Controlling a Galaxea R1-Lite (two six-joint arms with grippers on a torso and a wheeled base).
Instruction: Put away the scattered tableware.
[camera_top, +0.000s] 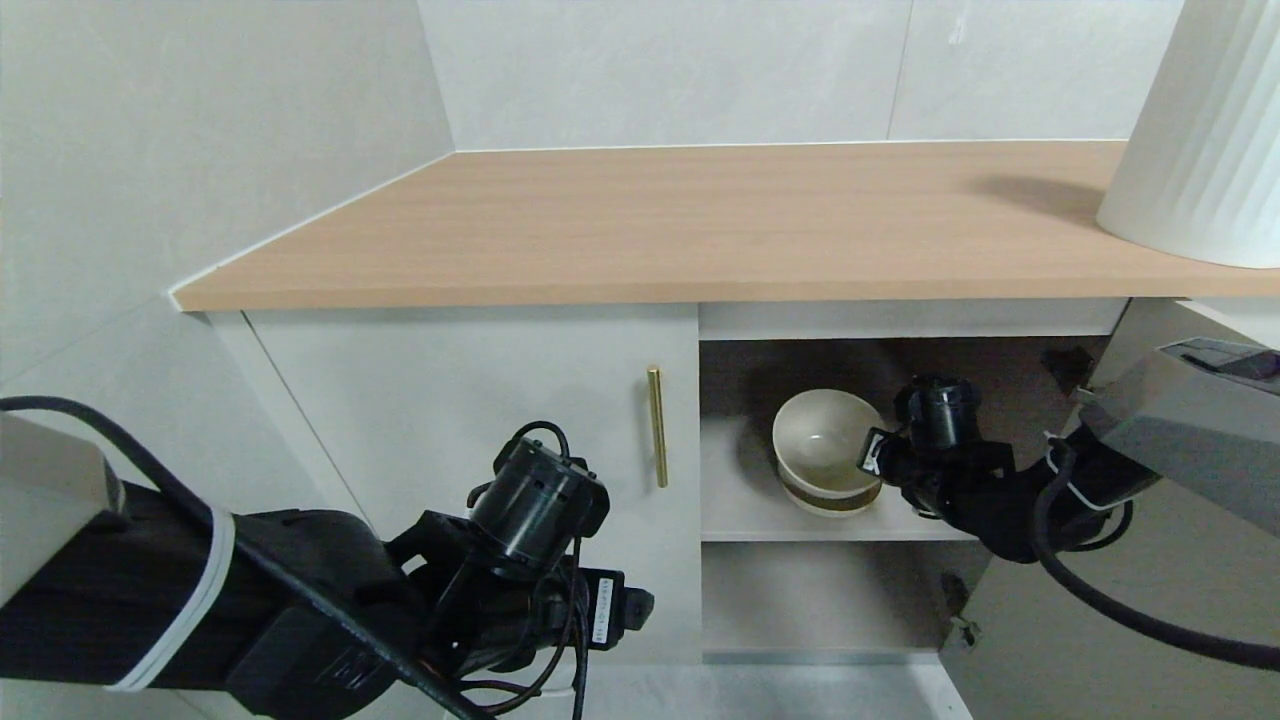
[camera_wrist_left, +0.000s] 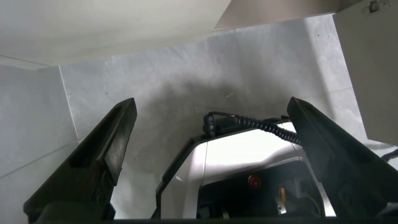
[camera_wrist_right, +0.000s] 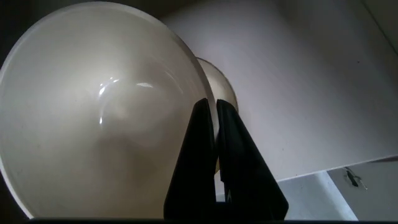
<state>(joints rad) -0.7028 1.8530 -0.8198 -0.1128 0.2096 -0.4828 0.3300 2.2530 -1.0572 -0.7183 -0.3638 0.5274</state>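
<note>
A cream bowl (camera_top: 825, 440) is held tilted inside the open cabinet, just above a second bowl (camera_top: 830, 497) with a brownish band on the upper shelf (camera_top: 730, 505). My right gripper (camera_top: 868, 462) is shut on the upper bowl's right rim. The right wrist view shows its fingers (camera_wrist_right: 200, 130) pinching the rim of the bowl (camera_wrist_right: 99, 112), with the lower bowl's rim (camera_wrist_right: 222, 84) peeking out behind. My left gripper (camera_wrist_left: 211, 124) hangs low in front of the closed left door, open and holding nothing, with the floor below it.
The closed left door carries a gold handle (camera_top: 656, 427). The right door (camera_top: 1190, 400) stands swung open beside my right arm. On the wooden countertop (camera_top: 650, 220), a white ribbed container (camera_top: 1200, 150) stands at the far right. The lower cabinet shelf (camera_top: 820, 595) is bare.
</note>
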